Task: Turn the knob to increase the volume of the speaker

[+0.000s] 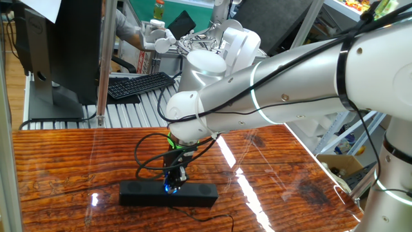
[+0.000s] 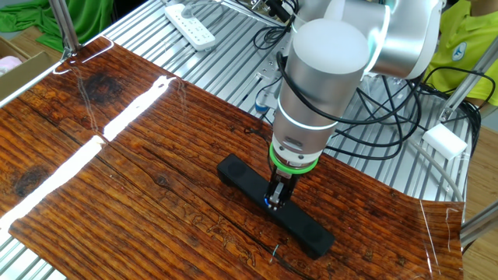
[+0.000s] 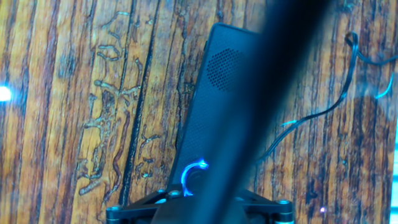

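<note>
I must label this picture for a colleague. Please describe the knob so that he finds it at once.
On the wooden table lies a long black speaker. At its middle, under the gripper, sits the knob: the only part ringed with blue light.

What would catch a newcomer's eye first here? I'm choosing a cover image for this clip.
Probably the bulky white robot arm coming down over the middle of the glossy reddish wooden table. Next, the small round knob ringed in glowing blue light, at the centre of the long matte-black speaker, with the two-finger gripper closed around it.
</note>
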`<state>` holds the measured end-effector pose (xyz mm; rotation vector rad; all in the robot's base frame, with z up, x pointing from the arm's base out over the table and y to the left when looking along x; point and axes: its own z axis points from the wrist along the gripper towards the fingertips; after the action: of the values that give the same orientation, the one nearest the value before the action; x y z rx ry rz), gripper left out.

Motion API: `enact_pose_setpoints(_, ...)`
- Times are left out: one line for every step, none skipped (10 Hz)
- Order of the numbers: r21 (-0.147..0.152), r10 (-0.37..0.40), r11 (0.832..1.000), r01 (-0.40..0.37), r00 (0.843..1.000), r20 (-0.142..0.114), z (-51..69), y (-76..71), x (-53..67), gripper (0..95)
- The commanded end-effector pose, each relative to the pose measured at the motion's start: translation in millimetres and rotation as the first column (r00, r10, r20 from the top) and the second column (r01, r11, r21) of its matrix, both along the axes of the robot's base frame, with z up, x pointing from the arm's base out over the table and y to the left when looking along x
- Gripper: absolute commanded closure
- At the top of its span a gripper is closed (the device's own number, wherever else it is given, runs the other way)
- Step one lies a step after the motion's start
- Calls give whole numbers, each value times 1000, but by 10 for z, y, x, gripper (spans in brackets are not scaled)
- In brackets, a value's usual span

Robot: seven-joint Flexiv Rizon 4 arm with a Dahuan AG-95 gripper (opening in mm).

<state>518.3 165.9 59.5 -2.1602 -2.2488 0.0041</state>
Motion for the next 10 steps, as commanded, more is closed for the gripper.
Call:
enact_pose_setpoints(-1,-48,999,48,999,8,-157,-6,-10,950)
enact_pose_setpoints(1,-68,998,68,998,11,-157,-6,-10,950)
enact_pose_setpoints(2,-80,997,80,997,13,-157,-6,-10,950)
enact_pose_setpoints(4,-89,996,89,996,15,-157,-6,-10,950)
enact_pose_setpoints(8,-106,994,106,994,14,-157,-6,-10,950)
enact_pose_setpoints(12,-121,993,121,993,13,-157,-6,-10,950)
enact_pose_setpoints(12,-130,992,130,991,13,-157,-6,-10,950)
enact_pose_setpoints(17,-143,990,143,990,12,-158,-6,-10,950)
enact_pose_setpoints(20,-154,988,154,988,11,-158,-6,-10,950)
enact_pose_setpoints(23,-163,986,163,987,10,-158,-6,-10,950)
